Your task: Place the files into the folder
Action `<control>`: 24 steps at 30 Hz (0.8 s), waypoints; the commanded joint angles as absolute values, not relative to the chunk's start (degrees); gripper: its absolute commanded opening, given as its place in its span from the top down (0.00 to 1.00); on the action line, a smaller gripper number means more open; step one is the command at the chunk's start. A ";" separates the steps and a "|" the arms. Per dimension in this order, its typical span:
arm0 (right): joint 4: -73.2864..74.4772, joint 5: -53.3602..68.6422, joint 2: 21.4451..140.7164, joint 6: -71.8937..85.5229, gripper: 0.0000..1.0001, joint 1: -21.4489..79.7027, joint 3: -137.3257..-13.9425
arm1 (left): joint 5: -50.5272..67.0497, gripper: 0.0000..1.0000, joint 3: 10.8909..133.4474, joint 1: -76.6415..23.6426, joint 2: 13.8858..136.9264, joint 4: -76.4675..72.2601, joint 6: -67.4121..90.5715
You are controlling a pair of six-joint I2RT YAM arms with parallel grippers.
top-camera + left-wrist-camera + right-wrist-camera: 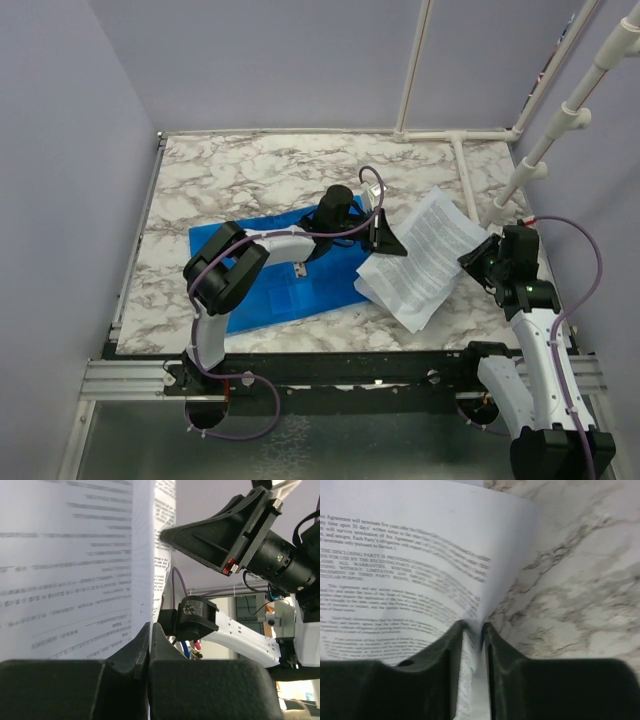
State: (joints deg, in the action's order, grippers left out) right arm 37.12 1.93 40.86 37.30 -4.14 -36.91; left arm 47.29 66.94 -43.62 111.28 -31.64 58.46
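files (430, 258): one sheaf | folder (275, 298): one | left claw (150, 629) pinching | right claw (472, 630) ajar

Files (425, 262): white sheets, dense black text, bowed, far end lifted, right of centre. Folder (285, 300): glossy bright blue, lying flat, just left of files.

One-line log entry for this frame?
left jaws: shut on files; right jaws: open around files; folder: on table, files outside
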 commanded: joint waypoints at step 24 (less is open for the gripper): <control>34.26 13.23 36.75 36.21 0.15 -4.21 -43.69 | 41.63 1.00 64.75 -40.87 97.96 -37.35 63.56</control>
